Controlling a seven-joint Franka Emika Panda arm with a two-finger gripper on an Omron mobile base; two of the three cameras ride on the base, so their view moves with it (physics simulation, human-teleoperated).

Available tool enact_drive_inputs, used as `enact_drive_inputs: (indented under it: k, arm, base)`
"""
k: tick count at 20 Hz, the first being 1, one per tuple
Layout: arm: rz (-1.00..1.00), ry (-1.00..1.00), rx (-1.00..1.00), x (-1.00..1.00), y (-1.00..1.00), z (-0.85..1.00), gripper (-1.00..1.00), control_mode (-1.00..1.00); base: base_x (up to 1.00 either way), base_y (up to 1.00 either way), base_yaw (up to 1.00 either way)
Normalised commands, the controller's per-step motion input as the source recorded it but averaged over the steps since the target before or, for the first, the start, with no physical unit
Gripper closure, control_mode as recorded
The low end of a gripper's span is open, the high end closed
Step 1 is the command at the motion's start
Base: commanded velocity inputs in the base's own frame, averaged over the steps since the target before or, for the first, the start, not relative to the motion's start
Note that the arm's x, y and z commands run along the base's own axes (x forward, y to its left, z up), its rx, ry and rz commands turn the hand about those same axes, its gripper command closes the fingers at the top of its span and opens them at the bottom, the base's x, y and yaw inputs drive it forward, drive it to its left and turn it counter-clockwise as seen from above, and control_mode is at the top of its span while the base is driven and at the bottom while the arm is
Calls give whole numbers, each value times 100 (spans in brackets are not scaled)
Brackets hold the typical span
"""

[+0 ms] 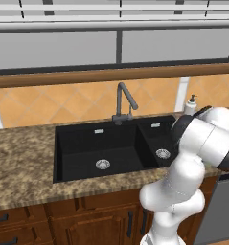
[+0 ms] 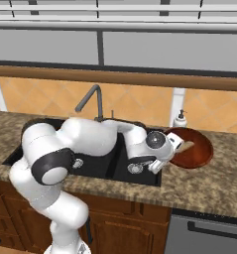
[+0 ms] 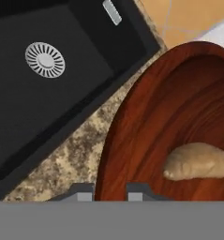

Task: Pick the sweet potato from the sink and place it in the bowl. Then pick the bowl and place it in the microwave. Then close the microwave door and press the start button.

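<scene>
Hand view: sweet potato (image 3: 197, 161) lies inside the bowl (image 3: 146, 136); claw (image 3: 109, 192) narrowly apart, gripping the bowl's rim

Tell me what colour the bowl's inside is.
Reddish-brown wood grain inside the wide shallow round bowl, clearest in the hand view.

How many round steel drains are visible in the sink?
2. One drain lies in the large left basin of the sink; the other drain lies in the small right basin, partly beside the arm.
</scene>
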Motion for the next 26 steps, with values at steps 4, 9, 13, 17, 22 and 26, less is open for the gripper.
enact_drive_inputs:
  k: [4, 9, 13, 17, 22, 26]
  arm:
    - [37, 0, -16, -29, 30, 100, 100, -100]
    - [40, 0, -10, -32, 23, 97, 100, -100]
    - [35, 1, -14, -42, 36, 85, 100, -100]
    - [31, 14, -9, -23, 57, 75, 100, -100]
    - [13, 6, 1, -28, 51, 38, 100, -100]
    - [-1, -9, 3, -34, 65, 2, 100, -100]
  base:
    - [0, 0, 0]
    - [0, 0, 0]
    - [0, 0, 0]
    - [0, 0, 0]
    - [0, 0, 0]
    - [0, 0, 0]
